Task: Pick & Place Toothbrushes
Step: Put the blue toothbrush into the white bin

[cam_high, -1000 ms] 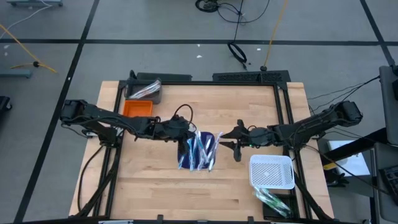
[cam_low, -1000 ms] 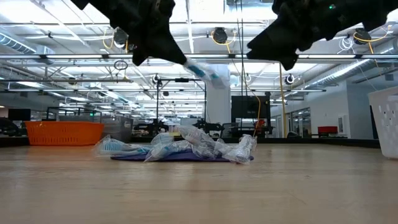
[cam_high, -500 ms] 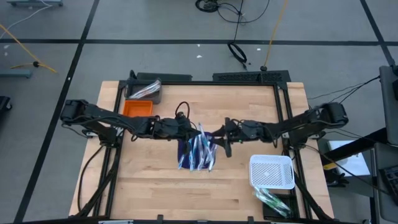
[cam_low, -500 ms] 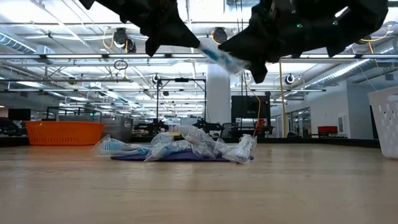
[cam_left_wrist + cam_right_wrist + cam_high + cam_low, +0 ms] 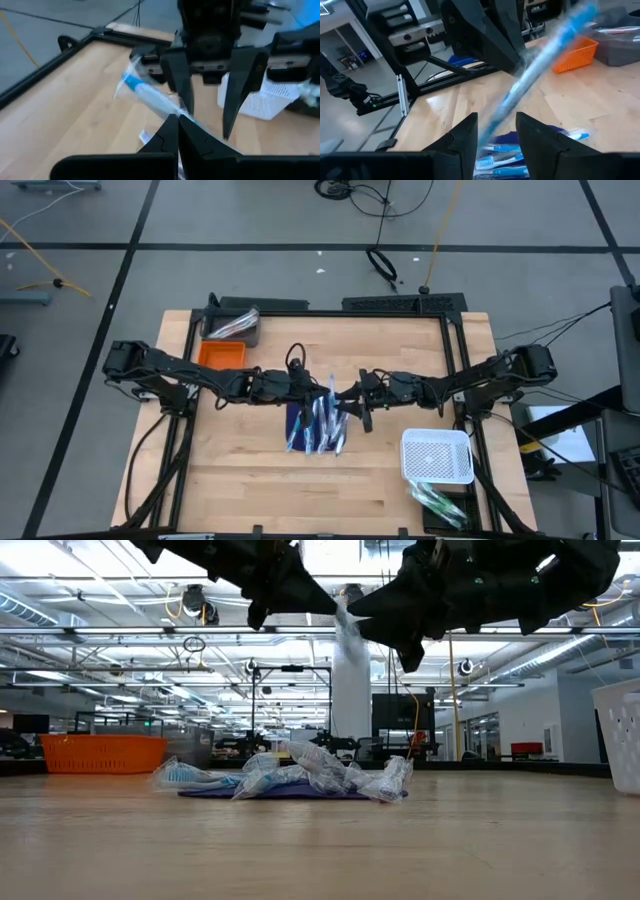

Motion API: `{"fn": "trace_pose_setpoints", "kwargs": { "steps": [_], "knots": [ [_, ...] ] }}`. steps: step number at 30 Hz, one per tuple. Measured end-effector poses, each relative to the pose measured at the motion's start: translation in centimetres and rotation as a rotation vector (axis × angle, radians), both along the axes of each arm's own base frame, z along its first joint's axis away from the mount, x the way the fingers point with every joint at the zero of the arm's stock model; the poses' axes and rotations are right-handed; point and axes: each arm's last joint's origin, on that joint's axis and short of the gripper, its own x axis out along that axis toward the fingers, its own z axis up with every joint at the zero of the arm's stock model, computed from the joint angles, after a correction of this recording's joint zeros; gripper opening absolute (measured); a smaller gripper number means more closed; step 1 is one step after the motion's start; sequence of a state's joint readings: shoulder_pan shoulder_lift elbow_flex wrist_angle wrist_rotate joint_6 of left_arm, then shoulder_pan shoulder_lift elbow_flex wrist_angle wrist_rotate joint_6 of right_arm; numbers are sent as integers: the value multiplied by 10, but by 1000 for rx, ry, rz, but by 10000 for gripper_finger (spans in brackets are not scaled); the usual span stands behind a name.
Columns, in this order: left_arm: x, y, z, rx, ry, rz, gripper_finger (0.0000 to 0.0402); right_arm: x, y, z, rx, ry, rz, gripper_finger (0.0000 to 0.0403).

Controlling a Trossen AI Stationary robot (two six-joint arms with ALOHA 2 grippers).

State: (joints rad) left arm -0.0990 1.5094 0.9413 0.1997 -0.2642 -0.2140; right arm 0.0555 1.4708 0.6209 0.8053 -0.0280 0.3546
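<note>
Left gripper (image 5: 318, 385): raised over the middle of the table, fingers closed on one wrapped blue toothbrush (image 5: 150, 98) near its middle, the brush jutting out toward the other arm.

Right gripper (image 5: 352, 402): raised facing the left one, fingers (image 5: 462, 137) parted on either side of the same brush; no contact could be made out, so the grip was judged not yet taken.

Remaining toothbrushes (image 5: 318, 428): heaped in clear wrappers on the dark blue mat (image 5: 296, 420) at the table's centre, directly below the two grippers.

White basket (image 5: 436, 456): near the table's right front corner, nothing visible inside. More wrapped items (image 5: 437, 503) lay at the front edge just beyond it, contents uncertain. Orange bin (image 5: 220, 356) and grey tray (image 5: 232, 326): toward the left rear corner, the tray holding some pale wrapped pieces.

Progress, as judged: early. One brush was lifted and mid-handover between arms; the pile looked nearly whole; placing was all still to come.

Change from half a second earlier: the held brush had swung from a level slant to a steeper, more upright hang between the grippers, and the left gripper had edged closer to the right. One second earlier the right gripper stood slightly further to the right.
</note>
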Motion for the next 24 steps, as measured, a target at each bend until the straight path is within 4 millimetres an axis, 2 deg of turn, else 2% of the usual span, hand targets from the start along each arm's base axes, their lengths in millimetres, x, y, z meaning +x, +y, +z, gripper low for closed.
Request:
{"fn": "trace_pose_setpoints", "kwargs": {
  "steps": [16,21,24],
  "knots": [
    [9,-2,-6,-3,-44,-5,0,0,-1,1,-1,-6,-9,101],
    [9,-2,-5,-6,-52,-8,0,0,-2,1,-4,-13,-13,74],
    [9,-4,-5,-8,-56,-12,0,0,-3,1,-18,-8,-12,34]
  ]
}}
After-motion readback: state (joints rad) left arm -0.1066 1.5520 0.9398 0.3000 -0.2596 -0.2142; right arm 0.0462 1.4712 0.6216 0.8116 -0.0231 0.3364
